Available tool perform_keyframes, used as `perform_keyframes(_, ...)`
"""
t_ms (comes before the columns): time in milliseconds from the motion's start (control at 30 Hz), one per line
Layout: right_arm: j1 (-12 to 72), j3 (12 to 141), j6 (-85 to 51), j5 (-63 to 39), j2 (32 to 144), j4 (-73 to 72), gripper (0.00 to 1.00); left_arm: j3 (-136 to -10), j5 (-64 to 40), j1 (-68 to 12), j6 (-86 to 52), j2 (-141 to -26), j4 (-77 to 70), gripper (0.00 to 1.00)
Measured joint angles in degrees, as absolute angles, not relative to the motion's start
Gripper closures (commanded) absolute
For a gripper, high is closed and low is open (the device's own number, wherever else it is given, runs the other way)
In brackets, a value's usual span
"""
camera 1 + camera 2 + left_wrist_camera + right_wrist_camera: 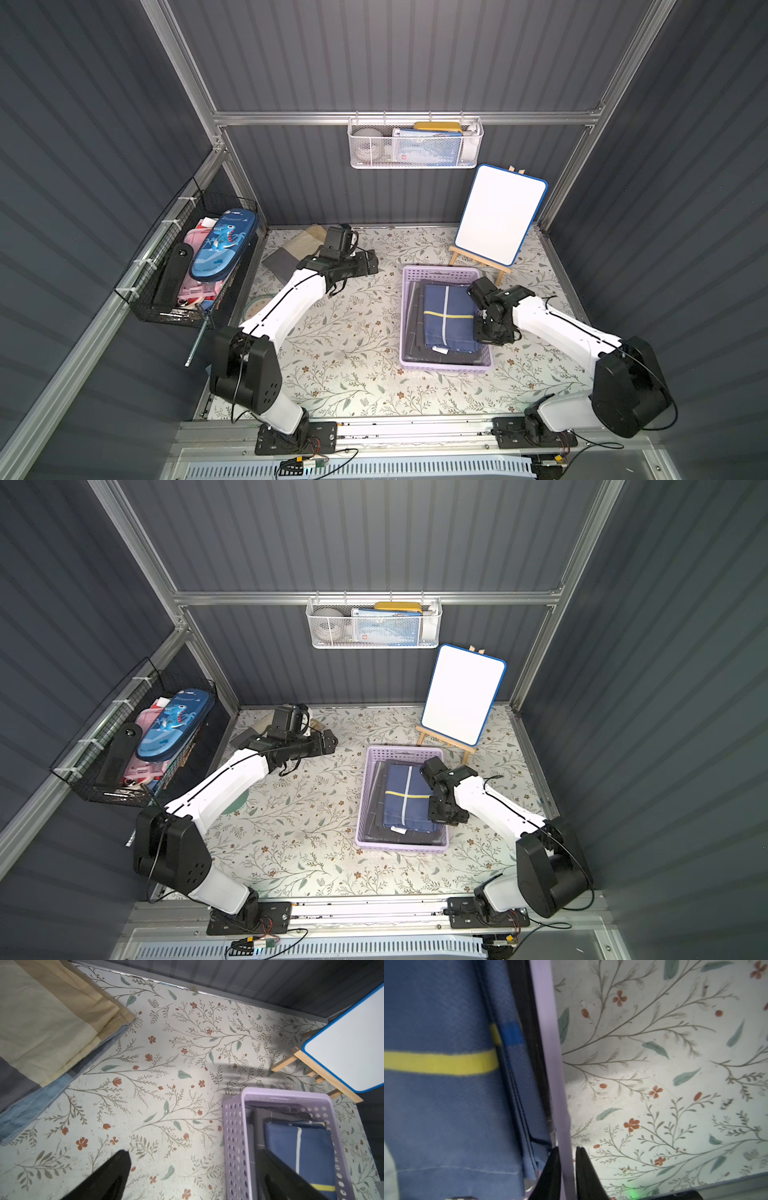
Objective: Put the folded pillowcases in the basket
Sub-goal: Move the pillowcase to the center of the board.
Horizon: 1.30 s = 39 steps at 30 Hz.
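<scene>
The lavender basket [440, 272] [401, 754] stands right of the table's middle. The folded pillowcase [449, 320] [405, 800], navy with a yellow and a white stripe, lies flat inside it on top of darker folded cloth. My right gripper [568, 1149] [484, 334] points down at the basket's right rim [548, 1043], one finger inside and one outside. Its jaws stand barely apart, with a sliver of gap at the outer finger. My left gripper [194, 1151] [372, 264] hangs wide open and empty over the table, back left of the basket [234, 1147].
A folded beige, grey and blue cloth [291, 253] [41, 1032] lies at the back left by the left arm. A whiteboard on a wooden easel [498, 216] stands behind the basket. A white mesh basket [415, 145] hangs on the back wall. A black wire basket [195, 266] hangs left.
</scene>
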<state>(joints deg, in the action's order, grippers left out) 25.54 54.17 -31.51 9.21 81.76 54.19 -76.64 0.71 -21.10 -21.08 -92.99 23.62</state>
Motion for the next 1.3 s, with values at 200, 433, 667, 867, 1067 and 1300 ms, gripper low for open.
perform_keyframes(200, 25.54, 55.92, -27.49, 9.63, 83.74, 55.31, 0.75, -80.79, 0.97, -17.72, -20.23, -98.48, 23.55, 0.01)
perform_keyframes(433, 25.43, 56.05, -26.04, 11.29, 83.13, 55.16, 0.54, -91.37, 8.29, -13.98, -20.05, -110.32, 24.32, 0.0)
perform_keyframes(667, 27.18, 56.03, -26.92, 8.91, 70.28, 54.11, 0.52, -98.91, 12.64, -8.19, -19.88, -125.54, 26.39, 0.04)
perform_keyframes(867, 27.7, 54.06, -26.98, 6.52, 66.46, 50.92, 0.53, -101.97, 12.62, -3.66, -19.77, -128.9, 27.24, 0.06)
perform_keyframes(1067, 27.7, 52.53, -26.96, 5.13, 68.47, 49.01, 0.54, -102.87, 11.42, -3.73, -19.38, -129.75, 26.65, 0.09)
perform_keyframes(1300, 27.7, 52.51, -26.94, 4.4, 68.18, 47.48, 0.54, -97.45, 6.44, -3.75, -19.2, -128.97, 23.03, 0.01)
